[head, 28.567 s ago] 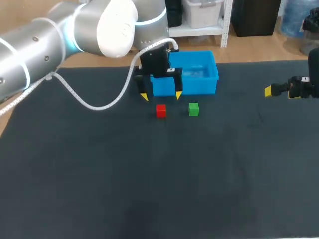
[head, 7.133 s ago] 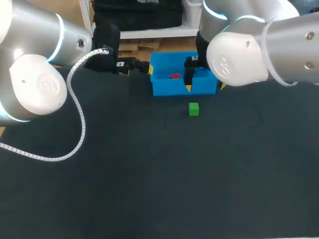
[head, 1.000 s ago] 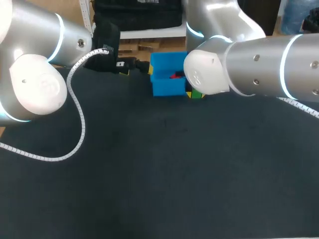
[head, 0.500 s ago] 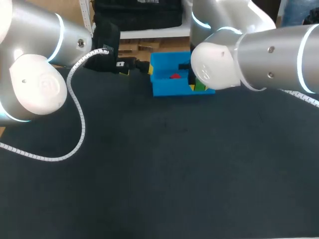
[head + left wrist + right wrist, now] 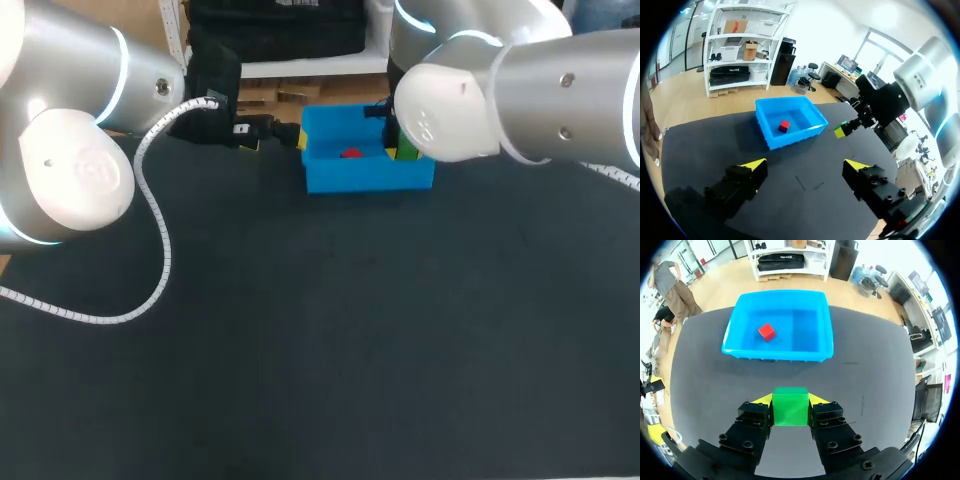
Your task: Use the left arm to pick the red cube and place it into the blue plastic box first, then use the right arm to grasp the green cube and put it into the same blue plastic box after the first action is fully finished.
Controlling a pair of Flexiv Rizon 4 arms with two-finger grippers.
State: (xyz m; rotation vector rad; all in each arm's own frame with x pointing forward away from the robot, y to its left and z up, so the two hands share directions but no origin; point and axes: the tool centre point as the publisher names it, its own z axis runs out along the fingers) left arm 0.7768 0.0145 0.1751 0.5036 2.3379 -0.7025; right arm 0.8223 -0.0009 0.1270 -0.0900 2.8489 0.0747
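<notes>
The dark-covered bench (image 5: 300,350) carries everything. The right arm (image 5: 500,90) reaches in to the far middle; the left arm (image 5: 70,150) is drawn back on its own side.

The blue plastic box (image 5: 777,352), open-topped with thin straight walls, lies ahead of and below the right gripper (image 5: 790,399), its near wall a short way past the fingertips. From the left gripper (image 5: 805,165) the same box sits well ahead. That gripper's fingers are spread wide with nothing between them.

The right gripper is closed on the small green cube (image 5: 790,407), one yellow tip flat against each of two opposite side faces. The top face shows between them. The cube hangs clear of the bench, not yet over the box.

The small red cube (image 5: 766,331) already rests on the box floor, ahead of the right gripper and a little toward its left finger, turned slightly askew to the walls.

The green cube looks rigid, light and smooth-faced, so it should neither crush nor sag. A centred hold on parallel faces, as here, suits it best. A grip near an edge might let it pivot or slip. Being light, it may bounce or roll when let go, so a low release over the bare floor beside the red cube seems wise.
</notes>
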